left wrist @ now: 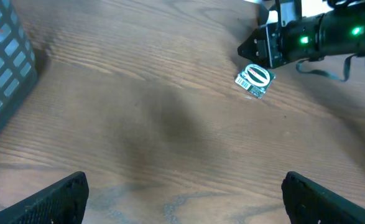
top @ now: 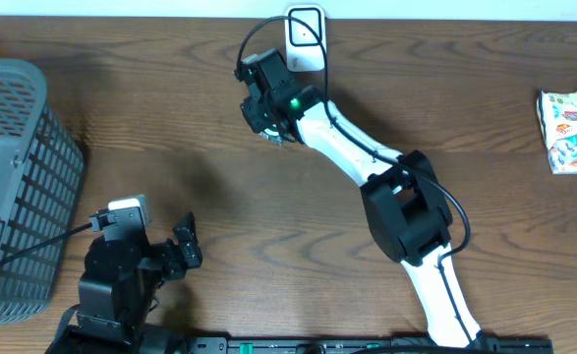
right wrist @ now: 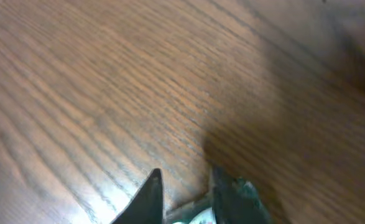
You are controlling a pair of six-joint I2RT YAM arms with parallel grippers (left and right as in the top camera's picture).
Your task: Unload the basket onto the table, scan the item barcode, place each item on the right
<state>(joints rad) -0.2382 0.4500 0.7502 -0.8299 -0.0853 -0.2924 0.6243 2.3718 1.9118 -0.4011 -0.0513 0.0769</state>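
The item (left wrist: 255, 81), a small flat packet with its barcode label face up, lies on the table at the far middle, right under your right gripper (right wrist: 185, 180). That claw's jaws stand nearly together at the item, though you cannot yet tell whether they have a bite on it, or how firm.

You are at the pick-up step, and nothing has been scanned so far. Next you need a clean lift without the packet slipping. Then carry it the short way to the white device (top: 306, 34) just beyond, at the far edge, which looks to be the scanner. Turn the barcode toward its window and hold it flat and steady. A thin packet held by one edge may droop or twist, so go slowly.

Your left gripper (top: 188, 246) is at the near left, jaws spread wide and holding nothing, well apart from the item.

The table (top: 170, 98) is dark wood grain. A grey slatted basket (top: 13, 177) stands at the left edge, and a colourful snack packet (top: 573, 116) lies at the far right.
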